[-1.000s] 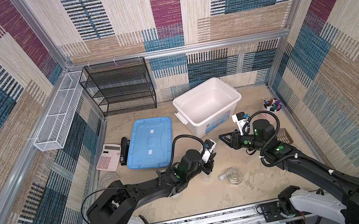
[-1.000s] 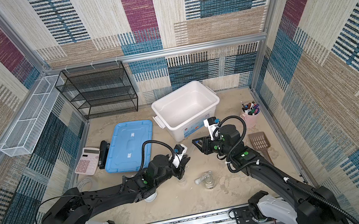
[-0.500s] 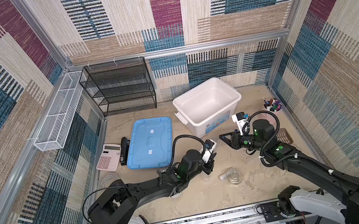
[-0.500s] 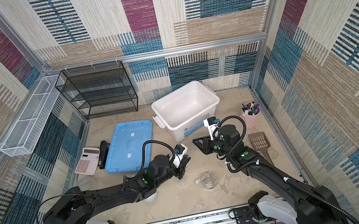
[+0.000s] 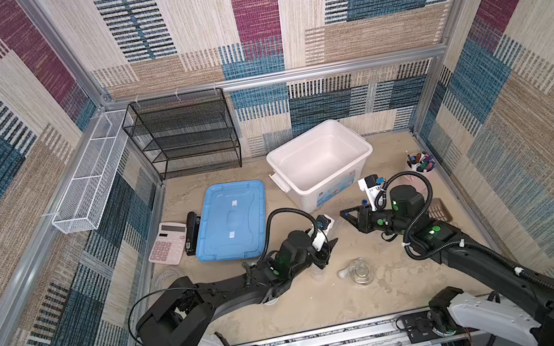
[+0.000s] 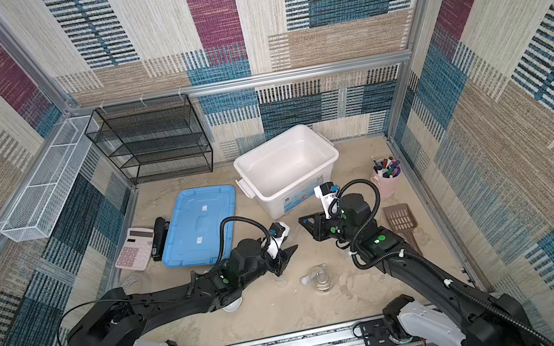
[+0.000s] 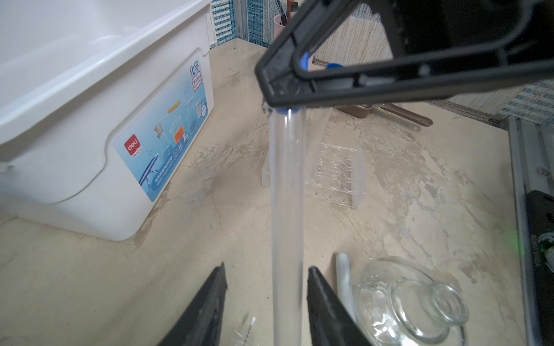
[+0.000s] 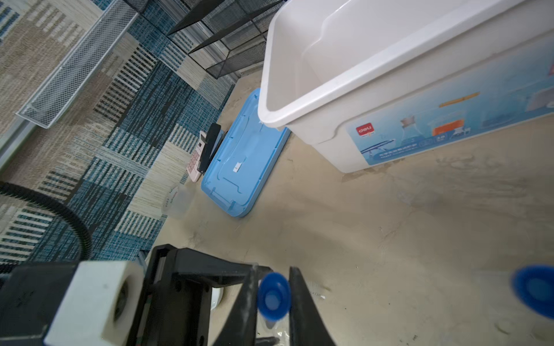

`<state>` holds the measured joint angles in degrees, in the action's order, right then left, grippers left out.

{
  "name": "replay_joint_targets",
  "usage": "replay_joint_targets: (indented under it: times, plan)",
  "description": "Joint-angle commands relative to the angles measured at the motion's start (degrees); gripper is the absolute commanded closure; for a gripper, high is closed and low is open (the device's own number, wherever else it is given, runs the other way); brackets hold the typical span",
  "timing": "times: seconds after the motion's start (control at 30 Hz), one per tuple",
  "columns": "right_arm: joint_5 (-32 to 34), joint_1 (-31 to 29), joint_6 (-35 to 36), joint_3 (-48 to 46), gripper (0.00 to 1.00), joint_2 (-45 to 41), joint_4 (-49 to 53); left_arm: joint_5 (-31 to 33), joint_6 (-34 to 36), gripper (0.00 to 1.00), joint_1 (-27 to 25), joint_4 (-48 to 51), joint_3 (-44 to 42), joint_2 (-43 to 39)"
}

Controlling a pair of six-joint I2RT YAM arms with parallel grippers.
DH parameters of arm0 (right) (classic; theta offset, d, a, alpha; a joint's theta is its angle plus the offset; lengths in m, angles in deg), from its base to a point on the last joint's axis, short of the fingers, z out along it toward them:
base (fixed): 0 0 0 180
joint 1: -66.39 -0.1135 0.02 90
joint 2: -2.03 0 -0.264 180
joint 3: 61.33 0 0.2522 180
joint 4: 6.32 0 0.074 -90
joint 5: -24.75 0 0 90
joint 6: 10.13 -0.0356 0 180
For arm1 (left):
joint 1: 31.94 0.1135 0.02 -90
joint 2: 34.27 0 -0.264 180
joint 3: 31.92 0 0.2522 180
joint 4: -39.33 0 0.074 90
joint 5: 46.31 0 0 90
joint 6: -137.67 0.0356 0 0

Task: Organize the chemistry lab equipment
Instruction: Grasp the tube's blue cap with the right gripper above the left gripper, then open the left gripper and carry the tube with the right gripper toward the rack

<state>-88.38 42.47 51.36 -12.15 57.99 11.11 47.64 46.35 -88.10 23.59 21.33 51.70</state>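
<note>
Blue-capped clear cylindrical test tube [image 7: 286,194] | right end effector [image 8: 273,281] pinching its cap | left end effector [image 7: 266,269] spread

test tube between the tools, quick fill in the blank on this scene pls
1. The right tool grips the test tube at its ___ cap.
2. The left tool is ___, its jaws apart on both sides of the tube.
3. In a top view, the calculator left of the blue lid is ___.
Missing words: blue; open; pink.
</note>
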Motion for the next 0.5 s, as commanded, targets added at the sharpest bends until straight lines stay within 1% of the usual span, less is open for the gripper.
replay_joint_targets:
  times: [0.0, 0.1, 0.17, 0.27, 0.47]
  plan:
    - [3.3, -0.1, 0.8, 0.6, 0.80, -1.5, 5.4, 2.0, 1.2, 0.47, -0.1, -0.2, 0.0, -0.9]
    - [6.6, -0.2, 1.4, 0.9, 0.80, -3.0, 9.7, 3.3, 1.3, 0.39, 0.0, -0.7, -0.7, -1.6]
    - [8.2, -0.2, 1.5, 1.4, 0.80, -4.0, 12.5, 4.1, 1.3, 0.36, 0.0, -1.2, -1.4, -2.2]
    - [11.1, -0.7, 1.5, 3.0, 0.81, -5.0, 16.7, 5.1, 1.4, 0.34, -0.1, -1.7, -2.0, -2.6]
    - [22.3, -4.4, 1.1, 8.5, 0.82, -3.3, 27.1, 5.8, 1.4, 0.34, -0.1, -1.6, -2.2, -2.1]
